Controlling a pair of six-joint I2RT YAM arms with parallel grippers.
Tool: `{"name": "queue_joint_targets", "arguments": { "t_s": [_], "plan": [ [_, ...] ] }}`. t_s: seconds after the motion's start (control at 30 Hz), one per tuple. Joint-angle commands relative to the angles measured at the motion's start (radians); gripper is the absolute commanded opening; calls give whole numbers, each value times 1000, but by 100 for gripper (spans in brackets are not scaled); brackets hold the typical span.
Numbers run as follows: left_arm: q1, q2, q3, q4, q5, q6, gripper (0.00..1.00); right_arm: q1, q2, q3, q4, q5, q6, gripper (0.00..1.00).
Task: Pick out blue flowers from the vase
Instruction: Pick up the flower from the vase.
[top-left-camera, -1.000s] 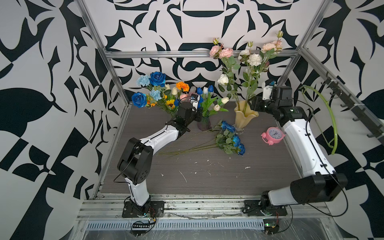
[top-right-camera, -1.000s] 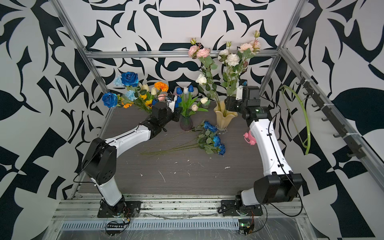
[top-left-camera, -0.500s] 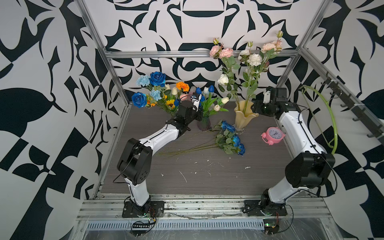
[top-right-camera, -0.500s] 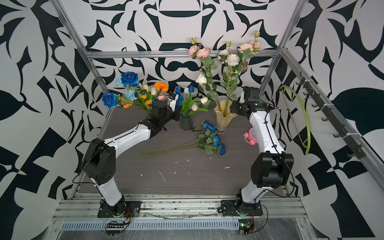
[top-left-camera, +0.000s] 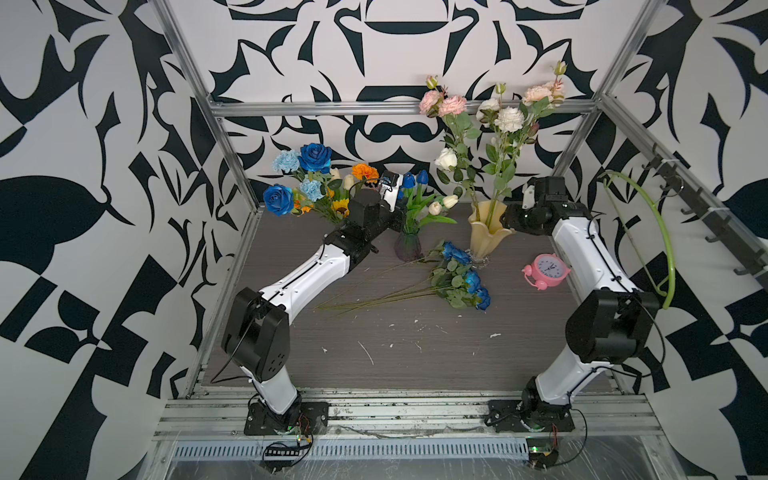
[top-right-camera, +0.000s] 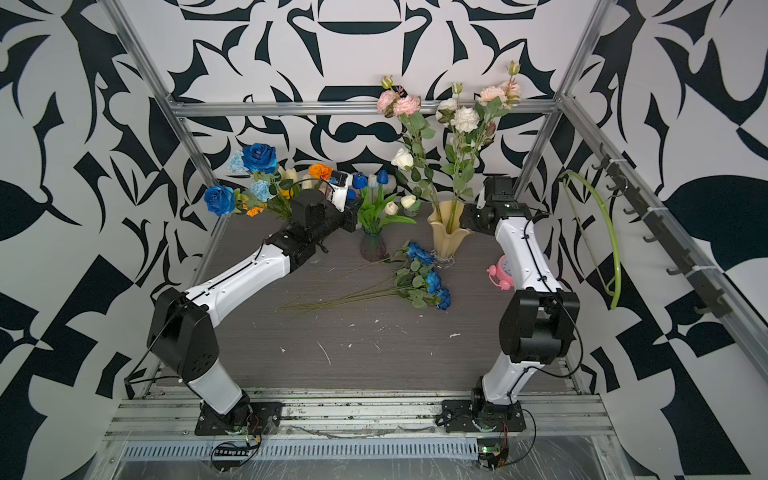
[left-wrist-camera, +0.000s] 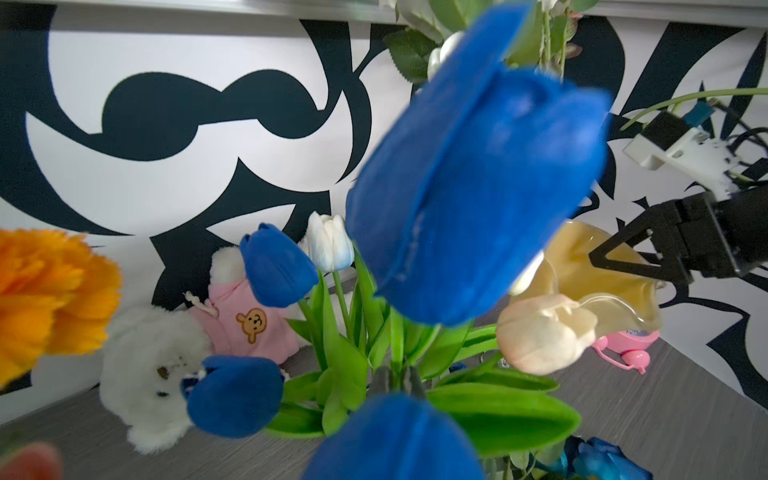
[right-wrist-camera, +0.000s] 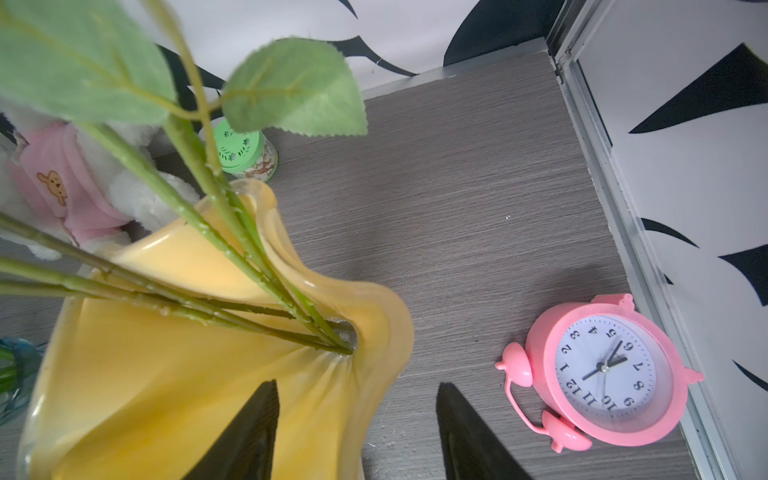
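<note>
Clock (right-wrist-camera: 602, 370) dial reads 1–12. Left claw (left-wrist-camera: 397, 379) closed low among stems (left-wrist-camera: 340, 303) beneath blue tulips (left-wrist-camera: 469, 195); right claw (right-wrist-camera: 357, 384) open by yellow vase (right-wrist-camera: 166, 374) rim

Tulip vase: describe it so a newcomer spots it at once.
On the grey table, look toward the back wall. The tulip vase stands beside the taller yellow vase. It is small, dark purple glass, holding blue and white tulips with broad green leaves.

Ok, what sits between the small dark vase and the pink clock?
In both top views the yellow vase stands there, with blue roses lying on the table just in front of it.
</note>
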Motion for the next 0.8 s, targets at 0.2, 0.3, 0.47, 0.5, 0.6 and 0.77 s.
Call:
{"name": "queue_joint_targets", "arguments": {
  "t_s": [0.2,0.3,0.47,0.5,0.6,0.77],
  "plan": [
    [0,20,41,-66,31,14,18,-6,2,34,20,-20,-9,59],
    [0,22,35,-70,33,10,29,-7,12,43,14,-24,-12,58],
    [0,17,17,-60,25,7,16,-8,32,55,12,-24,-15,56],
    [0,15,16,-59,23,8,11,-8,36,56,12,-23,-14,56],
    [-1,11,17,-56,21,13,3,-8,44,59,12,-25,-14,54],
    [0,-17,35,-88,17,33,0,-8,57,72,12,-26,-16,47]
  ]
}}
